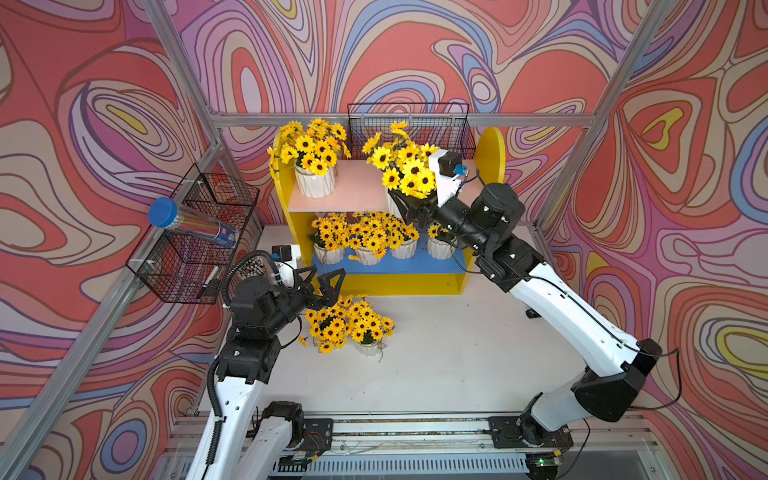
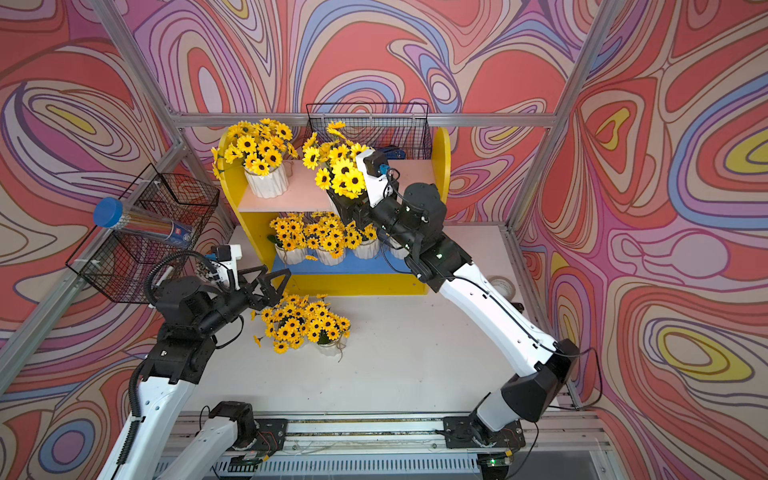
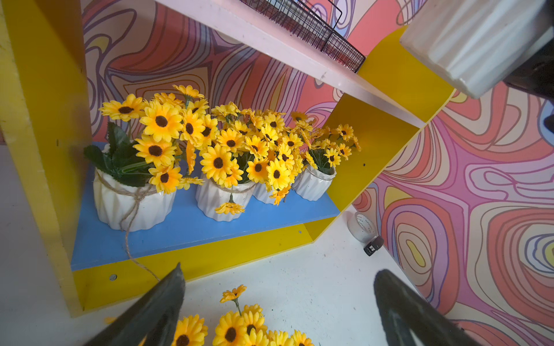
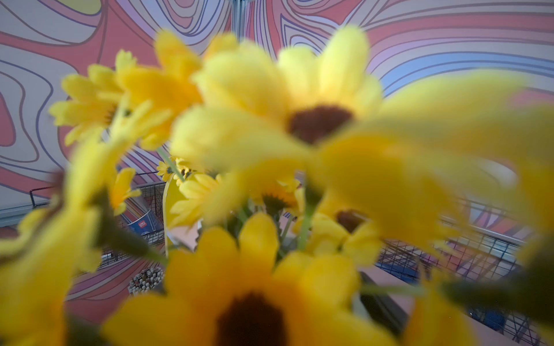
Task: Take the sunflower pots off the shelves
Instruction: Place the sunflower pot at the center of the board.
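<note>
The shelves stand at the back of the table. My right gripper is shut on a sunflower pot, which hangs tilted just off the front edge of the pink upper board. Its blurred flowers fill the right wrist view and hide the jaws there. Another pot stands at the left of that board. Several pots sit in a row on the blue lower board. More potted sunflowers stand on the table before the shelves. My left gripper hovers open and empty just above and beside them.
A black wire basket on the left wall frame holds a blue-capped tube. Another wire basket hangs behind the shelves. A cup of sticks stands left of the shelves. A small white tub and a black clip lie right of them.
</note>
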Available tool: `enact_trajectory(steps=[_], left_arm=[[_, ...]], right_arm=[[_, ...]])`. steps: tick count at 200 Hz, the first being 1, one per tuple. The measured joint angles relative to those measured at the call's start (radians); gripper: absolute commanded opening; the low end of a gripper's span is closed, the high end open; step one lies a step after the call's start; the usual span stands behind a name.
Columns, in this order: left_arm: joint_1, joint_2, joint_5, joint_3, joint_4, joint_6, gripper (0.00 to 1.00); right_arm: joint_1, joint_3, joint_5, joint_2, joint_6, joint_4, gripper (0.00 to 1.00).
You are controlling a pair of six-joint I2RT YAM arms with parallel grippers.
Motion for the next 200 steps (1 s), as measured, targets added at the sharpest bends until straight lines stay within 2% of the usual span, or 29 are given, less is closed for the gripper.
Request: enact_trajectory(steps=[82, 144, 171, 200], left_arm=[[0.000, 0.008, 0.000, -0.007, 0.000, 0.000, 1.00], [-0.004, 0.021, 0.024, -0.016, 0.016, -0.025, 1.00], [-0.065, 0.074, 0.041, -0.017, 0.029, -0.037, 0.99], [-0.192, 0.161, 0.049, -0.016, 0.011, -0.033, 0.98]], right_arm=[[0.064, -0.407, 0.100, -0.323, 0.026, -0.039, 0.00], [0.095, -0.603, 0.177, -0.496, 0.069, -0.087, 0.00], [0.095, -0.707, 0.216, -0.552, 0.095, -0.080, 0.00], [0.095, -0.842, 0.237, -0.578, 0.153, -0.059, 0.00]])
